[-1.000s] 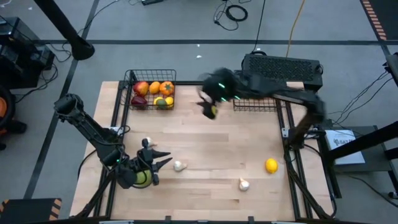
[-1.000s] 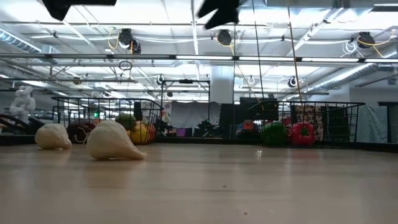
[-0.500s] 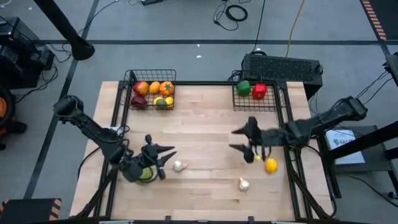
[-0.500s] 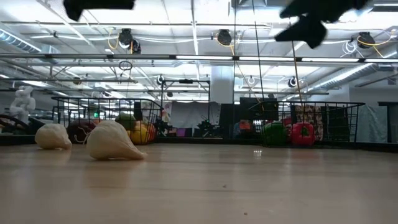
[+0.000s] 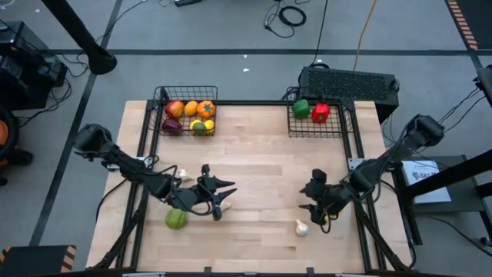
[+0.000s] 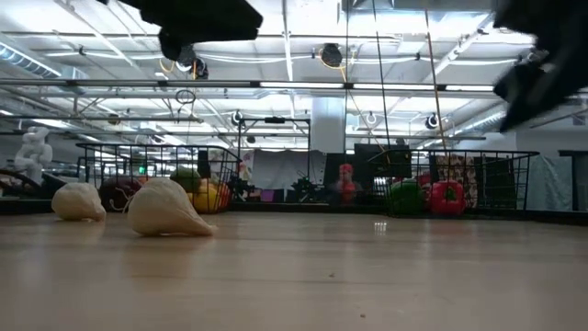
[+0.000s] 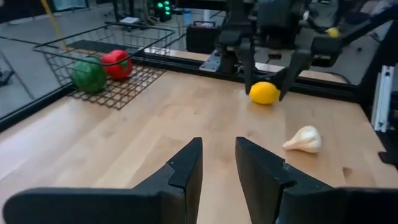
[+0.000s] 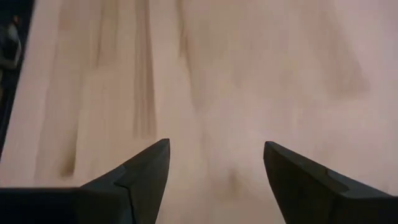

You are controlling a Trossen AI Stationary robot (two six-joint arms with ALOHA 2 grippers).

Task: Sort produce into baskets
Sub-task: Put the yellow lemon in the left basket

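Gaping wide, right claw (image 5: 312, 198) hangs over bare wood; left claw (image 5: 221, 196) slightly parted, empty.

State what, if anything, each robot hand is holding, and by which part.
Nothing: both the left hand and right hand are open and empty.

wooden table (image 5: 254, 165) | black vented box (image 5: 350, 81) behind far edge | floor cables (image 5: 290, 15), possibly power leads

- High view: straight down over the whole table (image 5: 254, 161).
- Low view: at tabletop height, level across the wood toward both baskets.
- Left wrist view: low, facing the right arm's side; shares the lemon (image 7: 264, 93) area.
- Right wrist view: close above bare wood.
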